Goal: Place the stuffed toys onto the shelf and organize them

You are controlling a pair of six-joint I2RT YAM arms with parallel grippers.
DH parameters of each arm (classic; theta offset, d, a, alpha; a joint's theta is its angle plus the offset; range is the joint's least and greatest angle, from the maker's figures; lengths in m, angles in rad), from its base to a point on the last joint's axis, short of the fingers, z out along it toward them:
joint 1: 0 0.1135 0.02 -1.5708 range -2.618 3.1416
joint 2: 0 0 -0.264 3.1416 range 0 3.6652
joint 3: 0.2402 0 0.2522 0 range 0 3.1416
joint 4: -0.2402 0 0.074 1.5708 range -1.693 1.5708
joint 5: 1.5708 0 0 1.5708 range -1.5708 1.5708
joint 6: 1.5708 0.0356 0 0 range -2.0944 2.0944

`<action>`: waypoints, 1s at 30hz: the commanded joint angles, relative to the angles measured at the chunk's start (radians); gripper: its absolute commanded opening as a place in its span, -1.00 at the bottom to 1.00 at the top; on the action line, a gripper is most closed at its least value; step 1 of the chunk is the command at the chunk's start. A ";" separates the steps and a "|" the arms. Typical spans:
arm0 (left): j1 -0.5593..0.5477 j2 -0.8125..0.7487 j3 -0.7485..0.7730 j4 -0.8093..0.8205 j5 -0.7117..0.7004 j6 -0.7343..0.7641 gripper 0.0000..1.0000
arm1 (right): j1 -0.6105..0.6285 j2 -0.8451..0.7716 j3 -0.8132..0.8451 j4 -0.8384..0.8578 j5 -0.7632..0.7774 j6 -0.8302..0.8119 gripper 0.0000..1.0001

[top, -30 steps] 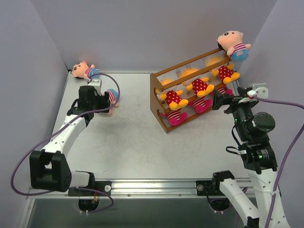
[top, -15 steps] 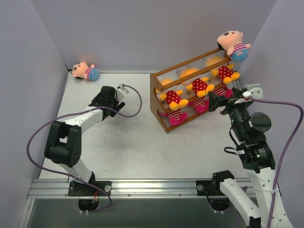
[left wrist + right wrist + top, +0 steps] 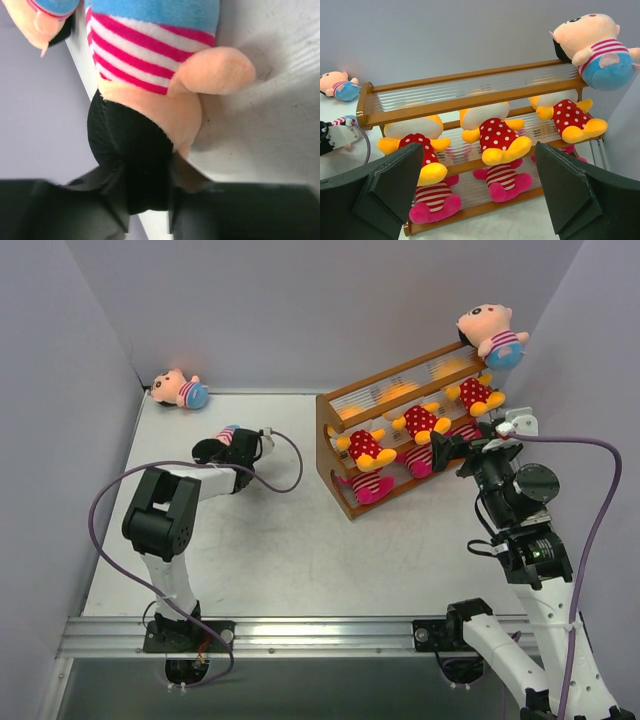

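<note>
My left gripper (image 3: 222, 448) is shut on a boy doll (image 3: 232, 435) at the table's back left. In the left wrist view its fingers clamp the doll's black hair (image 3: 135, 160), and the striped shirt (image 3: 150, 55) fills the top. A second boy doll (image 3: 178, 390) lies in the far left corner. A third (image 3: 490, 332) sits on the right end of the top tier of the shelf (image 3: 400, 390). Three red polka-dot dolls (image 3: 495, 137) occupy the middle tier, and magenta striped dolls (image 3: 502, 177) the bottom one. My right gripper (image 3: 450, 448) is open in front of the shelf, holding nothing.
Grey walls close in the table (image 3: 300, 540) at the back and both sides. The shelf stands angled at the back right, close to the right wall. A purple cable (image 3: 110, 500) loops beside the left arm.
The left arm folded in and its jaws closed on the boy doll's head. The right gripper crept a little left toward the shelf, still open.
</note>
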 commanded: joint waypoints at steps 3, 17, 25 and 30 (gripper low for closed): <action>-0.024 -0.017 0.041 0.033 -0.049 -0.012 -0.93 | 0.012 0.009 0.021 0.045 -0.030 -0.027 0.99; 0.054 -0.392 0.270 -0.630 0.432 -0.590 -0.95 | 0.032 0.079 0.086 -0.033 -0.305 -0.077 0.99; 0.175 -0.551 0.329 -0.889 0.849 -0.864 -0.95 | 0.198 0.176 0.129 -0.102 -0.408 -0.159 0.98; 0.243 -0.649 0.305 -0.935 1.144 -0.993 -0.95 | 0.470 0.268 0.156 -0.139 -0.175 -0.218 0.99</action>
